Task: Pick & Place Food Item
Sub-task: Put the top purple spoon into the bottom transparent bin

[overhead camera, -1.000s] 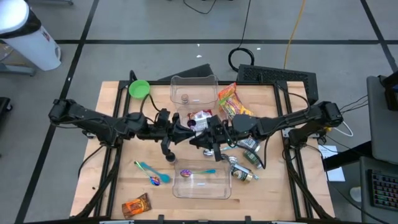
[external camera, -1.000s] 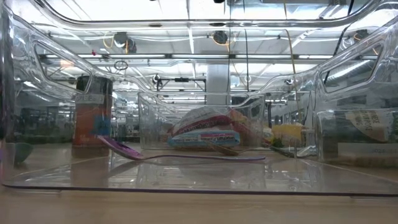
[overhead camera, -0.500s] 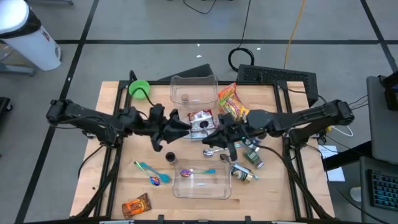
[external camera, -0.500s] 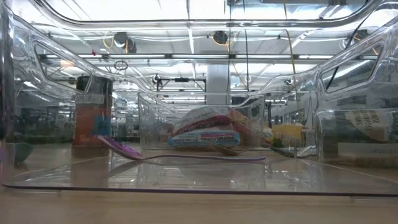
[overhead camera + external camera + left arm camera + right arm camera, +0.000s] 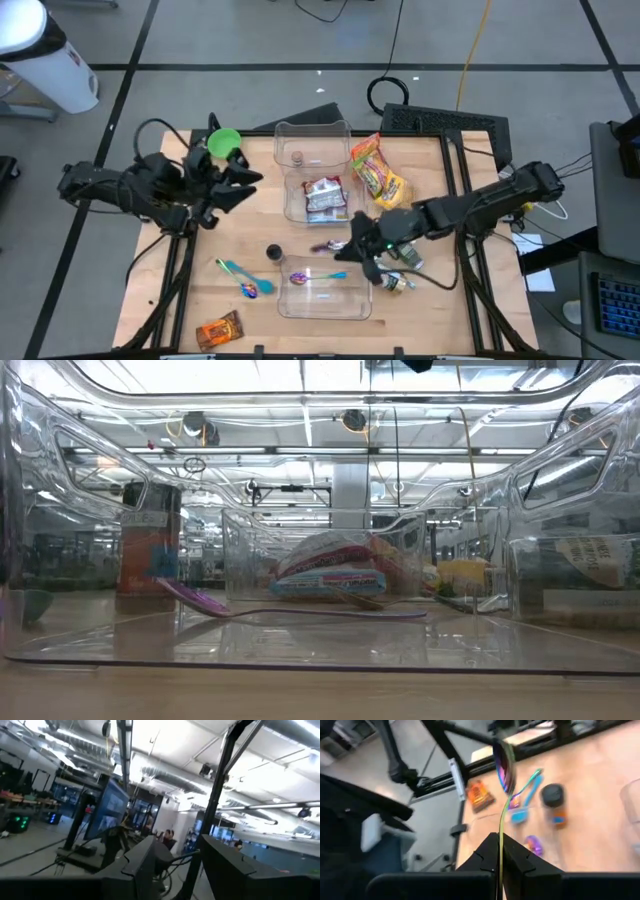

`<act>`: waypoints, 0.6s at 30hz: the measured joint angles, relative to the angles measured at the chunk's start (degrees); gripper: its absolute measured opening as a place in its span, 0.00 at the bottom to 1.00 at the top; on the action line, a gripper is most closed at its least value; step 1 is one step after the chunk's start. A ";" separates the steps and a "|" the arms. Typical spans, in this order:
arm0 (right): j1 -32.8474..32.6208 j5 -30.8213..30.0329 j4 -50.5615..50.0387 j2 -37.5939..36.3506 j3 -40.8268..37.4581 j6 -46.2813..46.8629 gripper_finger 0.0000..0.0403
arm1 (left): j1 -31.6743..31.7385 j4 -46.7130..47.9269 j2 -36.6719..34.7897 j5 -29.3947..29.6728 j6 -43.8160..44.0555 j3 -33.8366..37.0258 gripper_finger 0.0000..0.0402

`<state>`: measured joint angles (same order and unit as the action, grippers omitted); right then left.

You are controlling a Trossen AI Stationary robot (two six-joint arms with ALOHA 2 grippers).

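Observation:
The food item, a white-and-red snack packet (image 5: 325,197), lies flat in the far clear container (image 5: 312,135); the low view shows it (image 5: 330,568) through the clear walls. My left gripper (image 5: 248,178) is open at the table's left, well away from the packet, its fingers (image 5: 145,865) holding nothing. My right gripper (image 5: 352,250) hovers near the table's middle, just beyond the near clear container (image 5: 322,300). It is shut on an iridescent spoon (image 5: 504,765). My right gripper pinches the end of the spoon's thin handle (image 5: 500,832) between its two fingers. The spoon sticks out ahead of the fingers along their line, its bowl (image 5: 504,762) farthest from them. It is lifted clear of the table, pointing toward the table's left.
An orange snack bag (image 5: 375,170) lies right of the far container. A green bowl (image 5: 224,143) is at the far left and a dark jar (image 5: 274,253) at the middle. Also on the table are small bottles (image 5: 400,258), a teal spoon (image 5: 235,270) and a chocolate bar (image 5: 220,330).
My left gripper has pulled back from the table's middle toward the left edge and risen. My right gripper has gone toward the near edge with the spoon and tipped downward. The packet has stayed in the far container.

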<state>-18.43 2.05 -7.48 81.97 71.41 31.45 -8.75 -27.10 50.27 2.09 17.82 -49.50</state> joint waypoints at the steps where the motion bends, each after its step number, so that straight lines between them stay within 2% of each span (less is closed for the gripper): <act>1: 0.00 1.15 0.15 1.04 0.33 0.63 0.00 | 0.00 1.10 -0.67 0.00 0.08 0.00 0.41; 6: -0.07 5.68 -0.52 6.30 2.43 0.71 0.00 | 0.00 5.97 -2.40 0.02 0.32 0.00 0.41; 14: 0.44 7.03 -4.31 12.99 9.82 -3.11 0.00 | 0.00 11.60 -2.28 0.00 4.32 0.00 0.41; 18: 0.44 7.23 -4.61 16.46 10.83 -3.82 0.00 | 0.00 12.75 -2.28 -0.07 5.17 0.00 0.41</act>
<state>-18.00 9.28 -12.09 98.43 82.23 27.63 -8.75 -14.35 47.99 2.01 23.00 -49.50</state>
